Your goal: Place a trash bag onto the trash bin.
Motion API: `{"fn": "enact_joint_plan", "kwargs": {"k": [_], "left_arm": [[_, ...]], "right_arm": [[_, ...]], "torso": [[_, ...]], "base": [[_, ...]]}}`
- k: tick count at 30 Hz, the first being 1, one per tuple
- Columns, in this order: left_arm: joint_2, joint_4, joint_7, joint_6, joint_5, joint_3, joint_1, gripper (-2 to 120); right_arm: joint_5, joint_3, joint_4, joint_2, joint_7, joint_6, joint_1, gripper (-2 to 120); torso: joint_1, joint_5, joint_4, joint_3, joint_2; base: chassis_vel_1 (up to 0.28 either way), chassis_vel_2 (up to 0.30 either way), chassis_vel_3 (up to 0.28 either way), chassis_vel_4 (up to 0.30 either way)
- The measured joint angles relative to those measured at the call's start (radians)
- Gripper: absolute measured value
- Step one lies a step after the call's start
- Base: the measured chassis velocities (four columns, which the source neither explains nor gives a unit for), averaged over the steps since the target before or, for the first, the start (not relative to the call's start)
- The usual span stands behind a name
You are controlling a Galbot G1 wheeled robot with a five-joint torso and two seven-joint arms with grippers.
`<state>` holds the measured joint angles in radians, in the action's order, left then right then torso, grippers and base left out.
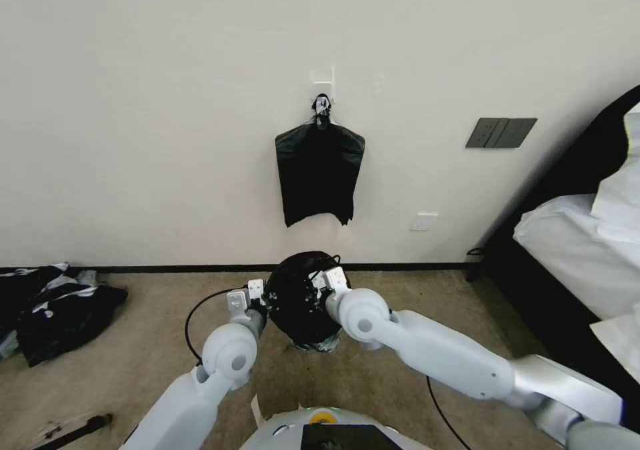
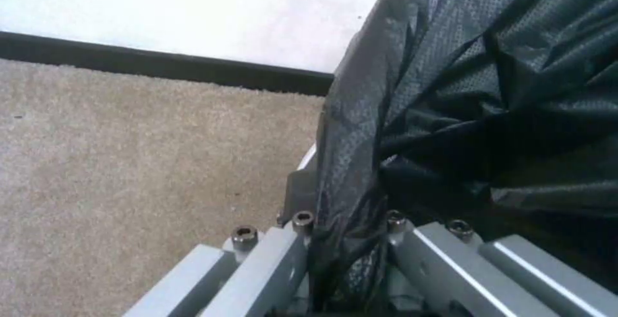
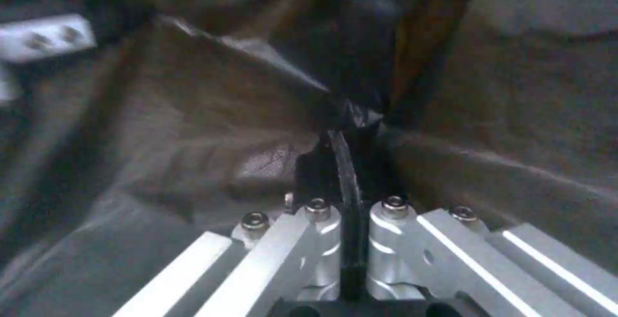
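- Black glossy film, the trash bag (image 1: 300, 297), is draped over the trash bin (image 1: 319, 345) on the carpet (image 1: 153, 323) just in front of the wall; only a pale sliver of the bin's base peeks out under the film in the head view.
- Left claw (image 1: 257, 298) sits at the bag's left edge, and the left wrist view shows its fingers pressed together on a fold of the film (image 2: 347, 240), with a thin light strip beside it that is probably the bin's rim.
- Right claw (image 1: 327, 283) is inside the bag's mouth, over the middle of the bin; in the right wrist view its fingers are pinched on a thin pleat of the film (image 3: 347, 172), with stretched plastic spreading away on both sides.
- Step in hand, as I judge it: the bag's edge is being held at the rim by the left claw while the right claw works the film inside the bin. The fitting looks well along, though I cannot tell whether the film is seated all the way round.
- Next move calls for pulling both edges outward and down evenly, so the film hooks under the rim without tearing, and for releasing only when it grips by itself.
- Hanging on the wall hook above is a flat bundle of black bags (image 1: 319, 173), well apart from the work; a black-and-white cloth heap (image 1: 53, 307) lies on the carpet to the far left.
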<state>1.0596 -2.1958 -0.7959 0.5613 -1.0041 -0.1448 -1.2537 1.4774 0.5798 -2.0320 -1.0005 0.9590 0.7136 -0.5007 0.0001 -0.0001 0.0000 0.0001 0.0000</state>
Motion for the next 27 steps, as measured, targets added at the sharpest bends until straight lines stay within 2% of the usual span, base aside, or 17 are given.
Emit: {"fn": "enact_joint_plan", "kwargs": {"k": [8, 27], "left_arm": [[0.006, -0.005, 0.000, 0.000, 0.011, 0.009, -0.003, 1], [0.001, -0.047, 0.001, -0.001, -0.004, -0.011, -0.027, 1]], "right_arm": [[0.007, 0.074, 0.119, -0.055, 0.071, -0.001, 0.018, 0], [-0.094, 0.109, 0.272, -0.191, 0.064, -0.004, 0.037, 0]], "torso": [[0.000, 0.0000, 0.0000, 0.000, 0.000], [0.000, 0.0000, 0.0000, 0.000, 0.000]], "base": [[0.000, 0.000, 0.000, 0.000], [0.000, 0.000, 0.000, 0.000]]}}
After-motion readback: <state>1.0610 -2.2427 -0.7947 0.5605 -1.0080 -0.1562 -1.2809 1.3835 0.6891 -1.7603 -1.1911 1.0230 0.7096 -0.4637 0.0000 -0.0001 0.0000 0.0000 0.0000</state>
